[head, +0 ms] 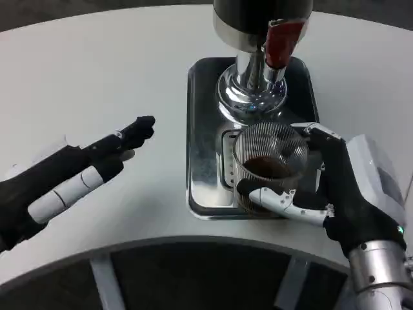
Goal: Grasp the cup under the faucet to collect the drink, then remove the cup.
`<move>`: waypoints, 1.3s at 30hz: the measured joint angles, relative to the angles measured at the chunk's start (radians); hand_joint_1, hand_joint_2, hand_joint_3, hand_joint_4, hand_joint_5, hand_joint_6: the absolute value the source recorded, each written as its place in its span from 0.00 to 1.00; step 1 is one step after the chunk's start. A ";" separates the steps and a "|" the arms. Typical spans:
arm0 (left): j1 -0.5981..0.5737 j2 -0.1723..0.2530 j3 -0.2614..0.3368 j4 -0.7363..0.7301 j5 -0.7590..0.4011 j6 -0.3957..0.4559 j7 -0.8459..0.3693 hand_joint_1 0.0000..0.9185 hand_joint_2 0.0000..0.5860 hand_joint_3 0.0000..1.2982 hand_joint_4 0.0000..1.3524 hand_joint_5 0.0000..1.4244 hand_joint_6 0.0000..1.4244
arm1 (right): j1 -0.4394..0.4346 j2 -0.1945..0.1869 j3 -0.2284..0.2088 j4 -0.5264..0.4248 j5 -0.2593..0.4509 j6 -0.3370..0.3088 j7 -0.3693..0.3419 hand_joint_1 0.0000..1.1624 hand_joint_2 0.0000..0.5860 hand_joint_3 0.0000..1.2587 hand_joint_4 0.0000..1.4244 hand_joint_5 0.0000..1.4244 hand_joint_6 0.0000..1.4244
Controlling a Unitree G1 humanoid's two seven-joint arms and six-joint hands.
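The right hand (335, 194) reaches in from the lower right on its silver forearm (381, 274), white back turned up and to the right, with its fingers (284, 201) curled around the cup (270, 161), gripping it. The left hand (71, 181) lies low at the left, holding nothing, its fingers stretched out straight and pointing up and to the right.

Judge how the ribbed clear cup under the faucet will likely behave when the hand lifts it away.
The cup looks thin and clear, so probably light and easily squeezed. Dark drink lies inside, so tilting may spill it. Its ribbed wall should aid the right hand wrapped around it, though the metal tray looks slick.
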 measured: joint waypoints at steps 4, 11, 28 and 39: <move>0.023 -0.002 -0.007 -0.019 0.030 -0.045 0.021 0.00 0.18 0.00 0.00 0.00 0.00 | 0.008 -0.003 0.007 -0.014 -0.002 -0.002 0.007 0.86 0.51 0.73 0.88 0.98 1.00; 0.054 -0.003 -0.021 -0.028 0.077 -0.112 0.057 0.00 0.16 0.00 0.00 0.00 0.00 | 0.037 -0.019 0.026 -0.058 -0.003 -0.021 0.022 0.86 0.50 0.73 0.88 0.98 1.00; 0.124 -0.005 -0.070 -0.096 0.190 -0.178 0.141 0.00 0.14 0.00 0.00 0.00 0.00 | 0.123 -0.037 0.059 -0.144 -0.028 -0.095 0.045 0.87 0.48 0.73 0.88 0.98 1.00; 0.192 -0.006 -0.090 -0.190 0.324 -0.186 0.246 0.00 0.13 0.00 0.00 0.00 0.00 | 0.156 -0.063 0.075 -0.164 -0.070 -0.165 0.048 0.87 0.48 0.73 0.88 0.98 1.00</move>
